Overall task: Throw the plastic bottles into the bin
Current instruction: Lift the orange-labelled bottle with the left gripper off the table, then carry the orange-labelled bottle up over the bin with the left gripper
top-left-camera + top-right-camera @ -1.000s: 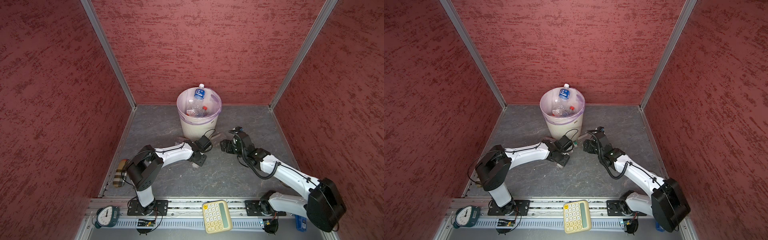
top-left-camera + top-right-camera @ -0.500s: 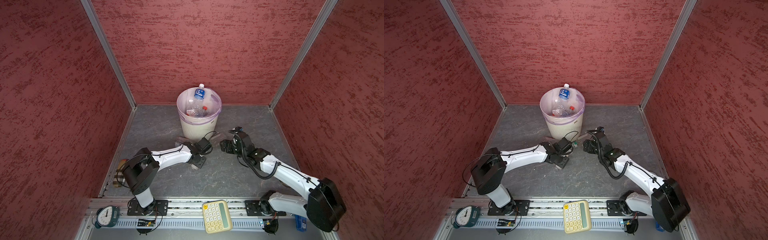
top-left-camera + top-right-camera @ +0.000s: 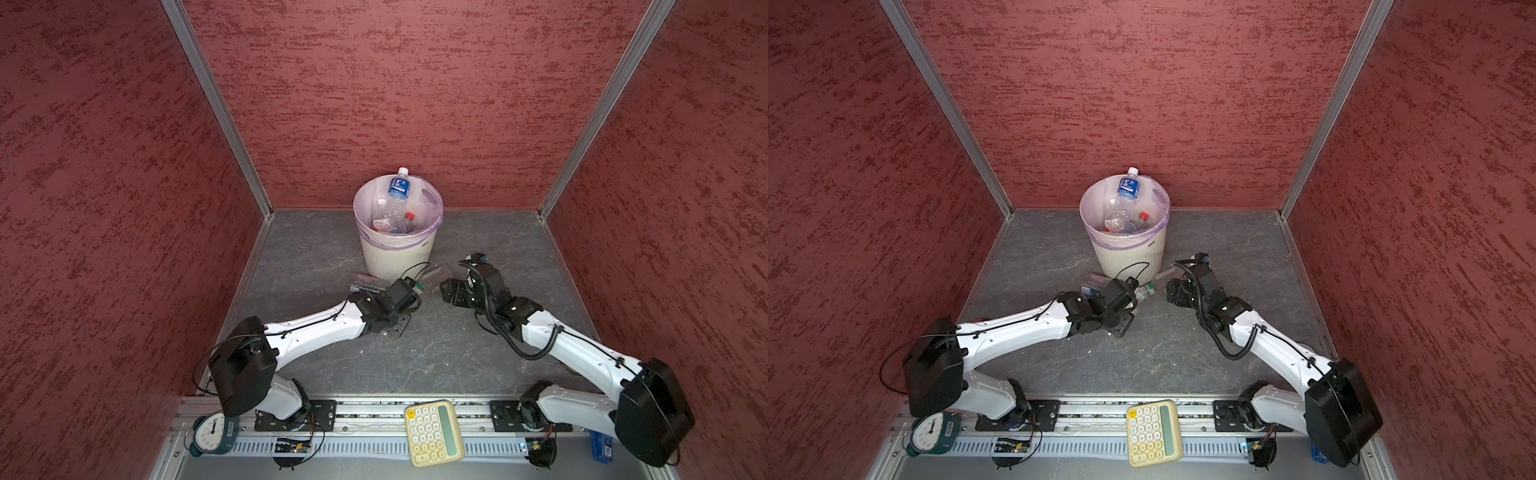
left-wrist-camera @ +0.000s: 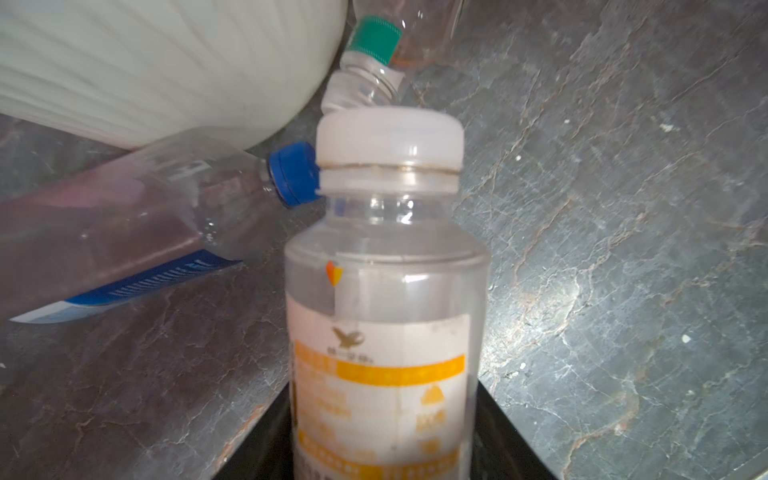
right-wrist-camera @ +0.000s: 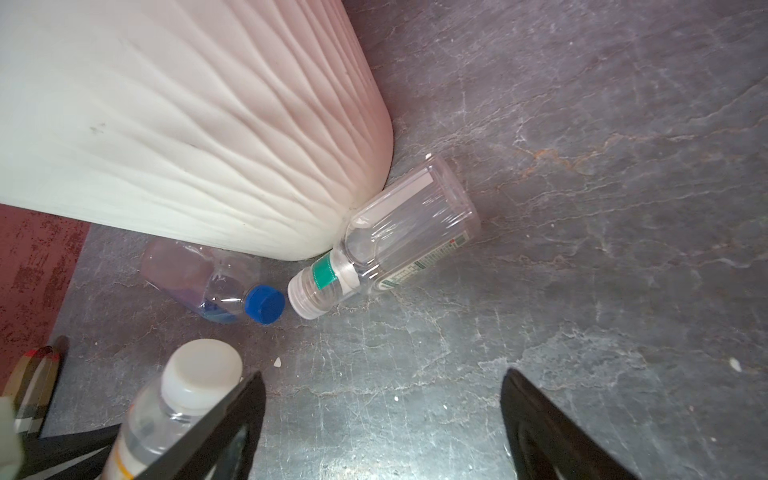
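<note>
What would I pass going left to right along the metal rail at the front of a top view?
Round clock → left arm's base → yellow calculator → right arm's base → small blue object, partly hidden behind the right arm.

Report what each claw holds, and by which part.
Left claw grips the white-capped bottle by its labelled lower body, cap pointing away. Right claw is open, holding nothing.
</note>
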